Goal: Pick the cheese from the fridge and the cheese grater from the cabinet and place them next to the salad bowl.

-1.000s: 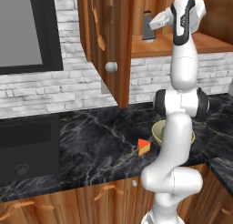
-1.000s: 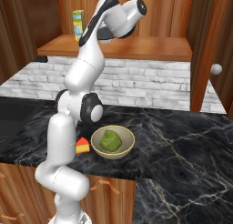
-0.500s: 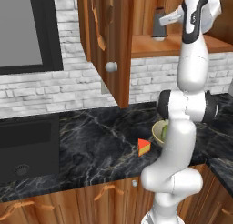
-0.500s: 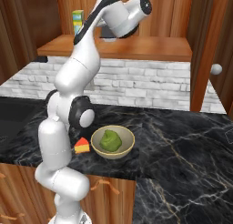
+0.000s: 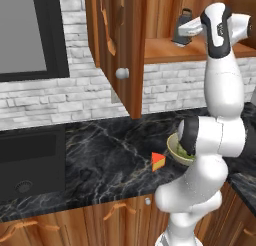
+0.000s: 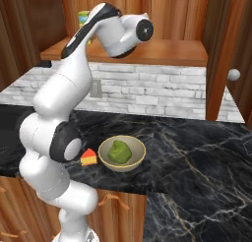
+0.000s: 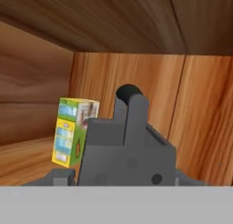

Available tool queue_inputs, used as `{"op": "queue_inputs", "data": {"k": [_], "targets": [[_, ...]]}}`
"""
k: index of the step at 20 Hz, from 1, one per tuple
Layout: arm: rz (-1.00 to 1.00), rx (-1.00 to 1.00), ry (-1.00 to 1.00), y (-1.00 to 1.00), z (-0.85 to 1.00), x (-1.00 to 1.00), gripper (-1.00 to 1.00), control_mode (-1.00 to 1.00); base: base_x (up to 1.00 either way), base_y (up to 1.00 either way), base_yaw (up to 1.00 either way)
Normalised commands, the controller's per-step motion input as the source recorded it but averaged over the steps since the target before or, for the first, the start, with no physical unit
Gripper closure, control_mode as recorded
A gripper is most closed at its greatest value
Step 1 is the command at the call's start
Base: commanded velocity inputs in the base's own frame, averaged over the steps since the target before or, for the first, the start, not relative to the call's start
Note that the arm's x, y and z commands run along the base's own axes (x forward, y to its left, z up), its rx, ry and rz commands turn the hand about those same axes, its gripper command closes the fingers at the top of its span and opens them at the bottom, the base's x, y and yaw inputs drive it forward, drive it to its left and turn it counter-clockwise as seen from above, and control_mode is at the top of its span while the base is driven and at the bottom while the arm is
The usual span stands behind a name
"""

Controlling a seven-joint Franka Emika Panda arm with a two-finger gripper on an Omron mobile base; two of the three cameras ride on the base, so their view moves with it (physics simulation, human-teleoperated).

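In the left base view, my end effector is at the upper right of the frame, up at the cabinet shelf with the grater right against it; I cannot tell whether my fingers are clamped on it. Lower centre, the cheese sits on the dark tabletop, just left of the bowl. In the right base view, the cheese lies just beside the bowl, left of centre. In the hand view, the grater stands upright, filling the lower centre, with a box behind at its left.
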Motion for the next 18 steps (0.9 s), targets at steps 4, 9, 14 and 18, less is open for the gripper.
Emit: {"op": "queue_inputs", "data": {"k": [4, 9, 14, 18], "targets": [[-0.34, -0.01, 0.02, -0.43, 0.17, -0.62, 1.0, -1.0, 0.0, 0.0, 0.0], [-0.32, 0.0, 0.0, -0.58, 0.08, -1.0, 1.0, -1.0, 0.0, 0.0, 0.0], [-0.31, 0.01, 0.0, -0.57, 0.13, -1.0, 1.0, -1.0, 0.0, 0.0, 0.0], [-0.33, 0.0, 0.03, -0.48, -0.38, -1.0, 1.0, -1.0, 0.0, 0.0, 0.0]]}}
